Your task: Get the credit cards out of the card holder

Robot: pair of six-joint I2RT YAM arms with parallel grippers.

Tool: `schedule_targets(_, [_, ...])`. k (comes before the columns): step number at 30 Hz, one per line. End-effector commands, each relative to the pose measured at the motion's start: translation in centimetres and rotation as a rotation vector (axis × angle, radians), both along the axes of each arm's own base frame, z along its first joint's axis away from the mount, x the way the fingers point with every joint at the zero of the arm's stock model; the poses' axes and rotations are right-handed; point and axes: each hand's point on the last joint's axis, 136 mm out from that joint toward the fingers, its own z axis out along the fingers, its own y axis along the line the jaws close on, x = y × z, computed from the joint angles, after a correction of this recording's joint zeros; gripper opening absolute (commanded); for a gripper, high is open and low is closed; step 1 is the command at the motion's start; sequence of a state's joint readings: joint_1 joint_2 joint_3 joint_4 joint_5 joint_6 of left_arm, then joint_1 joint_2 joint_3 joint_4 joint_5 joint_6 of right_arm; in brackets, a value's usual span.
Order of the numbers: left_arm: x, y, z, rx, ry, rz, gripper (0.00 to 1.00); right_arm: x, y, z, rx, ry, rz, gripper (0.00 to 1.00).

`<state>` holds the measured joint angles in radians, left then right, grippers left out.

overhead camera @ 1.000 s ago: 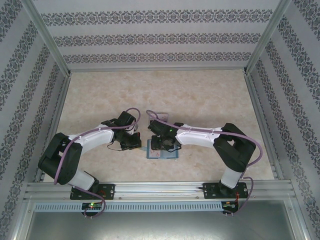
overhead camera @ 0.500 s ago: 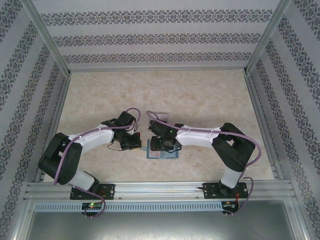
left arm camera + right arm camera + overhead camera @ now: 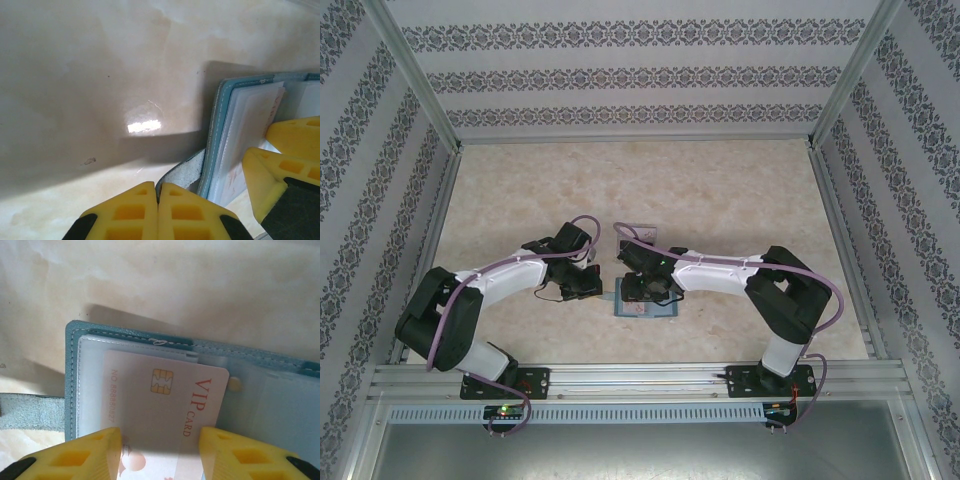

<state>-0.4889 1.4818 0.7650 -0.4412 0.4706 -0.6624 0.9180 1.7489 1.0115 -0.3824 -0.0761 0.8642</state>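
Though off-frame below, credit card (image 3: pixel 150 420) legible

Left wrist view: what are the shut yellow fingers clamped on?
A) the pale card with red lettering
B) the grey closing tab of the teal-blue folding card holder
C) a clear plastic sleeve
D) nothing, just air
B: the left gripper is pinched shut on the grey closing tab, which sticks out from the edge of the teal-blue folding card holder.
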Motion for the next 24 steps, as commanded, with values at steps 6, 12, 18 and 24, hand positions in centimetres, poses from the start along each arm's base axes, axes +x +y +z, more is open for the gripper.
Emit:
schedule_targets(6, [0.3, 1.0, 2.3, 0.04, -0.028, 0.035, 0.17, -0.2, -1.3, 0.8, -0.005, -0.013, -0.016, 0.48])
schedule_targets(12, [1.2, 1.4, 5.0, 0.055, -0.094, 0.057, 0.25, -0.3, -1.5, 0.8, 0.005, -0.004, -0.016, 0.49])
schedule_targets(18, [1.2, -1.5, 5.3, 0.0, -0.086, 0.013, 0.17, -0.6, -1.6, 0.0, 0.013, 0.016, -0.014, 0.48])
schedule_targets(24, [1.2, -5.2, 3.8, -0.064, -0.05, -0.032, 0.09, -0.7, -1.7, -0.3, 0.043, 0.027, -0.017, 0.46])
